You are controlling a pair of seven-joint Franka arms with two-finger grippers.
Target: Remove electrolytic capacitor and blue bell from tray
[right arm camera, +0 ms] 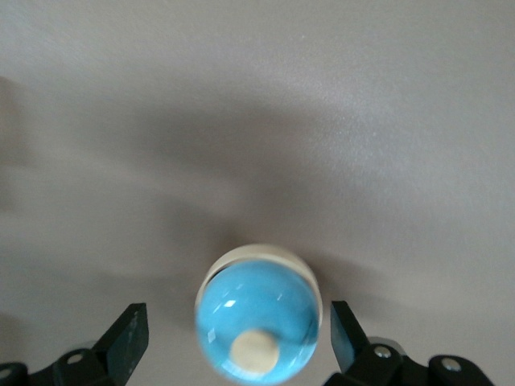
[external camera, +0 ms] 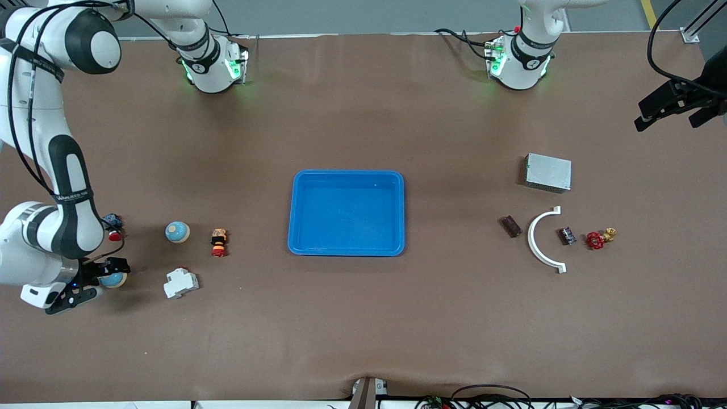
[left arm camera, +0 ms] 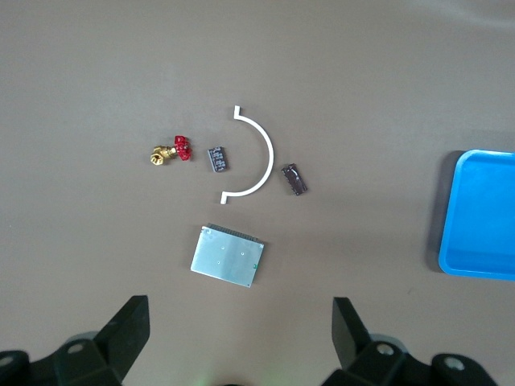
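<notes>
Right gripper (external camera: 97,282) jaws apart straddling the blue bell (right arm camera: 259,322), sitting free on the table right under it, looks just released; the blue tray (external camera: 346,250) well off toward table centre sits empty, electrolytic capacitor (external camera: 567,236) out below the waiting, open left gripper (left arm camera: 240,322).

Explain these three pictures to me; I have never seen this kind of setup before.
Two white robot arms stand at a brown table, each ending in a two-finger gripper. One picture looks down from across the table; the other two come from cameras on the wrists. The blue tray in the middle is empty. The right gripper sits open around a blue bell at the right arm's end of the table, not clamping it. The left gripper, open, waits over a grey metal box, a white curved piece, a capacitor and a red-handled valve.
</notes>
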